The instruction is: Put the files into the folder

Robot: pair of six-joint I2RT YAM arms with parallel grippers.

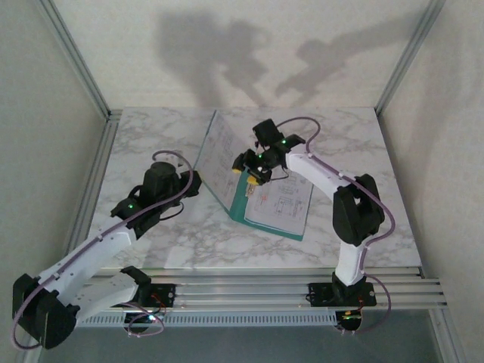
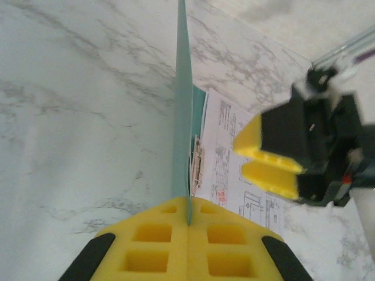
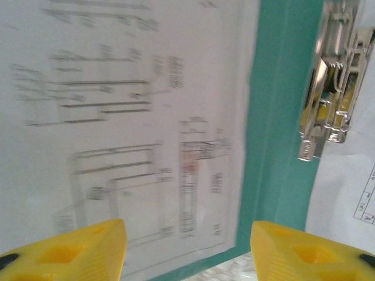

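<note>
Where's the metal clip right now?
The metal clip sits inside the folder by its spine, upper right in the right wrist view, beside the printed sheet.

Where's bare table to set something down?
Bare table: far-left corner beside the raised folder cover; far-right corner beyond the right arm; near strip between folder and rail. Crowded: centre, left fingers clamping the cover, right fingers over the files.

**Left clamped, right spread**

Your left arm stretches forward, raised. Left tool (image 2: 188,215) pinched shut on the folder (image 2: 183,117) edge. Your right arm bends at the elbow and reaches inward. Right tool (image 3: 187,249) fingers (image 3: 70,253) wide apart.
</note>
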